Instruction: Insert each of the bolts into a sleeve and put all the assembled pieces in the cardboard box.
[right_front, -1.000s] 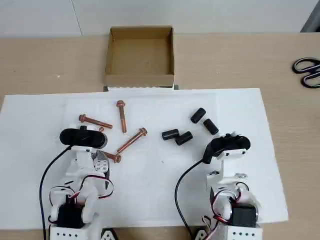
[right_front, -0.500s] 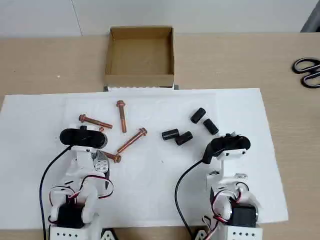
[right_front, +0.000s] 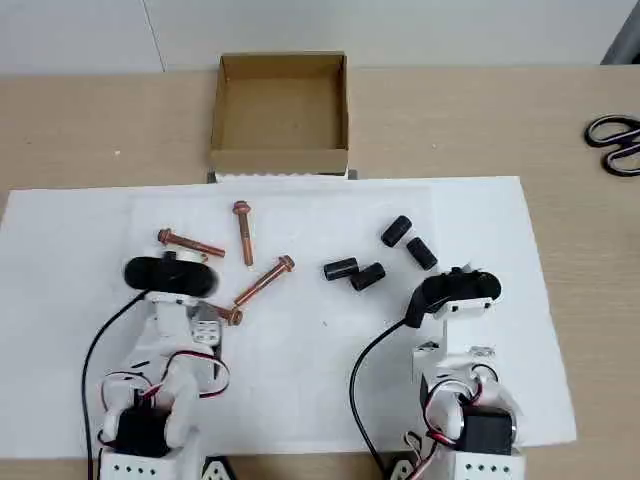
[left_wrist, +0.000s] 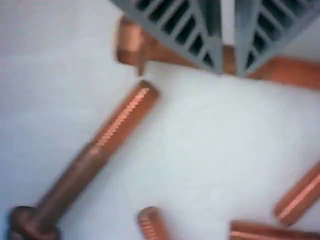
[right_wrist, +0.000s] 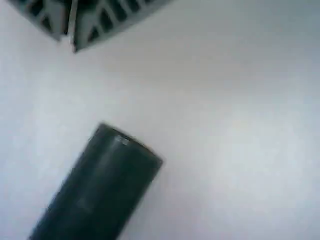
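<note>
Looking down over the table, the cardboard box (right_front: 279, 160) sits top centre, right at the far edge of the white paper sheet (right_front: 300, 390). All the hardware is loose on that sheet.

On the left half there's the flat bolt (right_front: 190, 243), the upright bolt (right_front: 243, 233), the slanted bolt (right_front: 265, 281) and the low bolt (right_front: 222, 312), which is partly tucked under the left arm (right_front: 170, 278).

Right of centre are the black sleeves. The leftmost sleeve (right_front: 341, 269) is right next to the second sleeve (right_front: 369, 276). The top sleeve (right_front: 397, 231) and the right sleeve (right_front: 421, 253) are a bit above those, near the right arm (right_front: 458, 288).

The left gripper (left_wrist: 228, 62) has its fingers pulled nearly together with just a thin slit between them. It's grasping nothing, and its tips are over a copper bolt (left_wrist: 280, 70) that runs crosswise under them. A long bolt (left_wrist: 100, 145) lies nearby.

The right gripper (right_wrist: 71, 42) is clenched on nothing. A nearby sleeve (right_wrist: 100, 185) lies on the paper close to it but apart.

Scissors (right_front: 612, 143) are at the right edge, on the wooden table (right_front: 100, 120).
</note>
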